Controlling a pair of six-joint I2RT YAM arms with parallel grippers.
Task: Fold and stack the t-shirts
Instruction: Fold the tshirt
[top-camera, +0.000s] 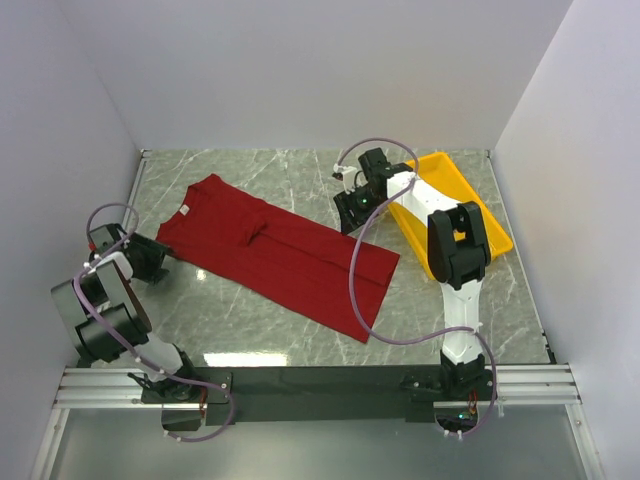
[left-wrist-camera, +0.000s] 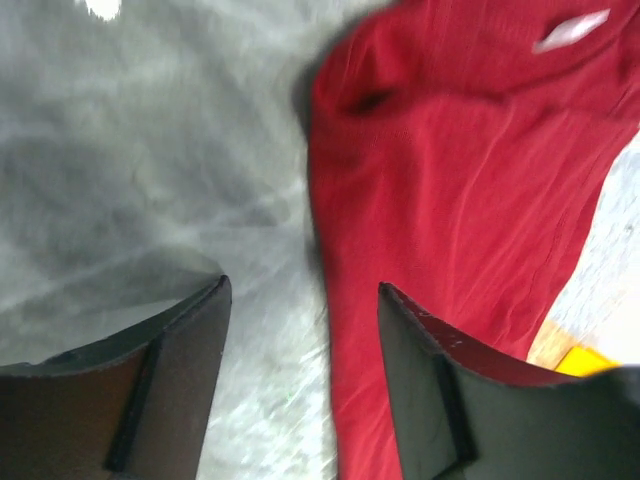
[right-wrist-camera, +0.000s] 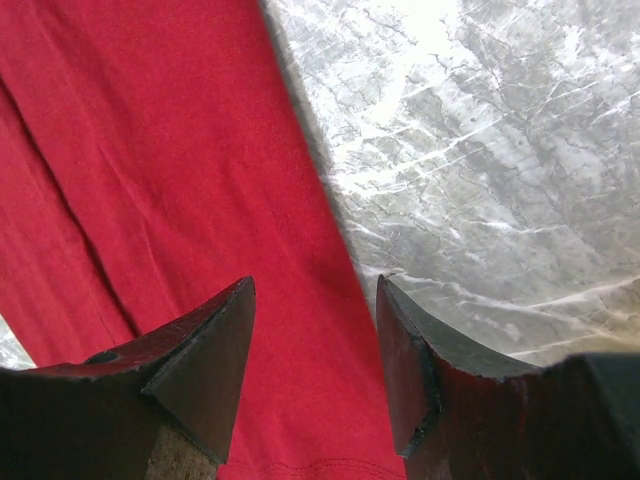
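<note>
A red t-shirt (top-camera: 275, 255) lies folded lengthwise on the marble table, running from the far left to the near right. My left gripper (top-camera: 163, 256) is open at the shirt's left shoulder edge; in the left wrist view its jaws (left-wrist-camera: 302, 290) straddle the shirt's edge (left-wrist-camera: 420, 200), one over bare table. My right gripper (top-camera: 352, 212) is open over the shirt's far right edge; in the right wrist view its jaws (right-wrist-camera: 315, 290) straddle that edge, one over bare table. Neither holds anything.
A yellow tray (top-camera: 478, 212) stands at the right, partly under the right arm. A purple cable (top-camera: 358, 290) hangs across the shirt's near right end. White walls close the table on three sides.
</note>
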